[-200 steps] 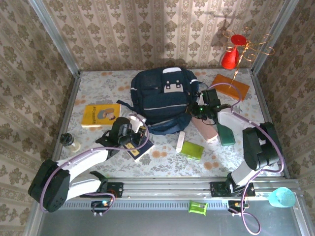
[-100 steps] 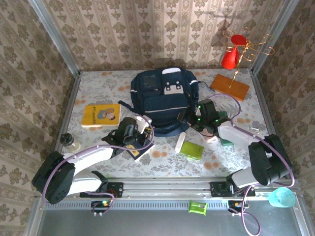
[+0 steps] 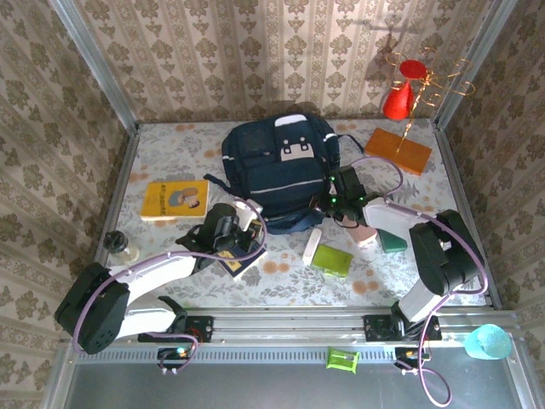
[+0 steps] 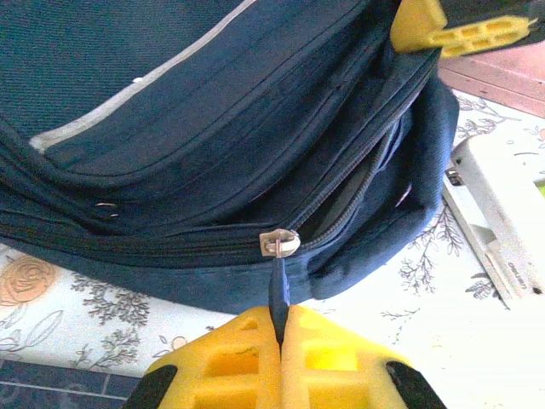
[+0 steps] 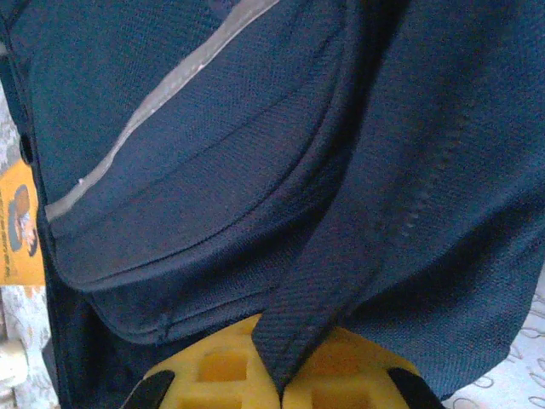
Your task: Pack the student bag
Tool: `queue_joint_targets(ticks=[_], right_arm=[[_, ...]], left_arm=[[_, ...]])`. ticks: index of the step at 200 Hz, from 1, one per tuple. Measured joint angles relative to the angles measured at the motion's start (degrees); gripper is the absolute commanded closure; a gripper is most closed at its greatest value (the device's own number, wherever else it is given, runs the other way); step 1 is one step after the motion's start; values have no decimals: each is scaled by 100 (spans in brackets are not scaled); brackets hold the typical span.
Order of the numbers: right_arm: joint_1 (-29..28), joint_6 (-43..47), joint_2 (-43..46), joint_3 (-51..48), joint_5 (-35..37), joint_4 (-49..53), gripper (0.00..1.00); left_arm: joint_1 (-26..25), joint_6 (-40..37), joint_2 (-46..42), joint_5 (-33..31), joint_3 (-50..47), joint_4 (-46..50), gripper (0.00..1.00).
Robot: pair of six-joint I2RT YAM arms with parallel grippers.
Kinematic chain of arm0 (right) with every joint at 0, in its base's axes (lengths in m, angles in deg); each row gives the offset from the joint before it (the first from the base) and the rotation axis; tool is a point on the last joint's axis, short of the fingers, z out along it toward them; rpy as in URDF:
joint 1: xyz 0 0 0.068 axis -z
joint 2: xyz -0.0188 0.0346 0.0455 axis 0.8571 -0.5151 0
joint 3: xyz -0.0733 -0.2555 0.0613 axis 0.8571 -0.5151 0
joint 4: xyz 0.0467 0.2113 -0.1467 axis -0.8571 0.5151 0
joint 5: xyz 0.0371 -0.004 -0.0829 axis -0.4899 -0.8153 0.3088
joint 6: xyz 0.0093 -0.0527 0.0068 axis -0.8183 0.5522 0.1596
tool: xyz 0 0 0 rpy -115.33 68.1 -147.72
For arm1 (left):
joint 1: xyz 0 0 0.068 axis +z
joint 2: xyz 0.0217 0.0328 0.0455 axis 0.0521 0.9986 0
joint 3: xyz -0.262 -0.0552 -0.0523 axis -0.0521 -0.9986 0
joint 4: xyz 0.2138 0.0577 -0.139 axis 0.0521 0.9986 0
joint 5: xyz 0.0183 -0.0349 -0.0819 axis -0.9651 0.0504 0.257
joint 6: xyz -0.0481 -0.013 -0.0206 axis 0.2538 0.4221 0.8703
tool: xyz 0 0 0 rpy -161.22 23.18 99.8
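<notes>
Student bag [image 3: 277,170] flat mid-table, toward back wall. My left gripper [image 4: 279,328] pinched tight on zipper pull [image 4: 278,294]. My right gripper [image 5: 274,362] clamped on bag's fabric strip [image 5: 341,247]. Pocket gapes right of slider [image 4: 279,242]. Best: drag pull along track, not upward; right keeps cloth taut.

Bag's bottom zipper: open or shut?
Partly open: the student bag gapes on one side of the slider, zipped on the other. The left gripper pinches the pull tab.
</notes>
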Motion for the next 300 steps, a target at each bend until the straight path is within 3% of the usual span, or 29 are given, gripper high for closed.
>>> queue_joint_targets(ticks=[105, 154, 218, 236, 262, 300], right_arm=[[848, 1504, -48, 796, -1110, 1012, 100], [1062, 1851, -166, 1021, -1346, 1292, 100], [1185, 2122, -195, 1276, -1285, 1657, 100], [1204, 2096, -251, 1390, -1241, 1683, 87], [1244, 2052, -372, 1488, -1185, 1685, 60], [1261, 1899, -271, 1436, -745, 1705, 38]], left_arm=[[1172, -68, -330, 345, -96, 96, 100], [1714, -70, 125, 769, 9, -107, 100], [2046, -92, 780, 1150, 317, -387, 100], [1991, -90, 815, 1213, 317, -490, 100], [1738, -83, 815, 1182, 317, -601, 100], [1263, -37, 815, 979, 317, -621, 100]])
